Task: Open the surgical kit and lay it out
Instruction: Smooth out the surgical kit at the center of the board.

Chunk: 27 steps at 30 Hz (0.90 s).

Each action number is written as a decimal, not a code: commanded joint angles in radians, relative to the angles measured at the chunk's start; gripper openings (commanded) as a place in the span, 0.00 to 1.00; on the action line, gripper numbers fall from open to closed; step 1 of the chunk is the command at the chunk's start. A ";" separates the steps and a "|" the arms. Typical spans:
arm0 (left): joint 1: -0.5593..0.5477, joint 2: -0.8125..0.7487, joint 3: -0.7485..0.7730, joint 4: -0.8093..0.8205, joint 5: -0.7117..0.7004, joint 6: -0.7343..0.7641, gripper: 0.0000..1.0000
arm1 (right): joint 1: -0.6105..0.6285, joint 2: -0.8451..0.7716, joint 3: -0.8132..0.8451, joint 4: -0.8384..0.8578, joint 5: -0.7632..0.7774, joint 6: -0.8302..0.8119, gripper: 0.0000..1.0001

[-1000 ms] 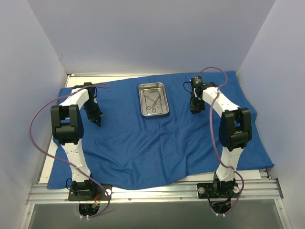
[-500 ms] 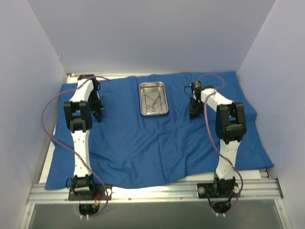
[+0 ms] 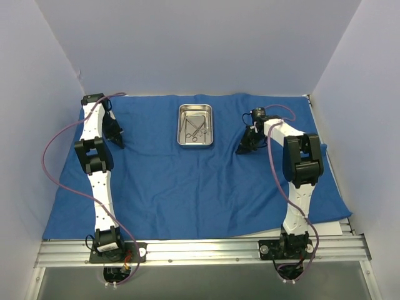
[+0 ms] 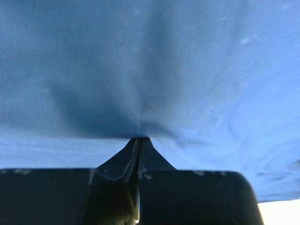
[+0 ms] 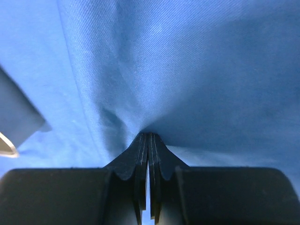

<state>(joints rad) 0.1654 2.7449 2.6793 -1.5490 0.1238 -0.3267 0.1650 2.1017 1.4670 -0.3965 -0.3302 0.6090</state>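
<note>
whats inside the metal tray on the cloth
The metal tray holds a few slim steel instruments, some with ring handles like scissors or forceps, lying overlapped. The view is too small to count them or see anything beneath them.

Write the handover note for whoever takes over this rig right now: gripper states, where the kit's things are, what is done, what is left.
Left gripper: shut on a pinch of the blue drape, far left.
Right gripper: shut on the blue drape, right of the tray.
Steel tray: on the drape, far middle, between the two grippers.
Instruments: piled in the tray.
Done: drape is opened out across the table.
Left: release both pinches, then probably lift the instruments out and lay them on the drape.
</note>
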 commanded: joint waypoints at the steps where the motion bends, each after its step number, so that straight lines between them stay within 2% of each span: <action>1: 0.002 0.120 0.039 0.316 0.054 0.029 0.02 | 0.038 0.106 -0.117 -0.005 -0.024 0.069 0.00; 6: -0.001 0.137 0.031 0.334 0.126 0.006 0.03 | -0.014 0.103 -0.192 0.008 0.025 0.066 0.00; 11: -0.009 0.102 -0.031 0.316 0.131 0.000 0.03 | -0.082 0.150 -0.128 -0.068 0.095 -0.035 0.00; 15: -0.012 0.012 -0.180 0.334 0.083 -0.017 0.03 | -0.102 0.170 -0.089 -0.090 0.137 -0.084 0.00; 19: 0.002 -0.102 -0.424 0.403 0.062 -0.044 0.03 | -0.146 0.191 -0.067 -0.113 0.175 -0.097 0.00; 22: 0.009 -0.122 -0.484 0.408 0.048 -0.045 0.03 | -0.160 0.201 -0.054 -0.136 0.198 -0.129 0.00; 27: 0.013 -0.175 -0.489 0.418 0.047 -0.044 0.08 | -0.160 0.196 0.051 -0.201 0.244 -0.239 0.03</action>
<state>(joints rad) 0.1783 2.5313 2.2608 -1.1713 0.2783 -0.3851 0.0341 2.1742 1.5410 -0.4656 -0.5049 0.5362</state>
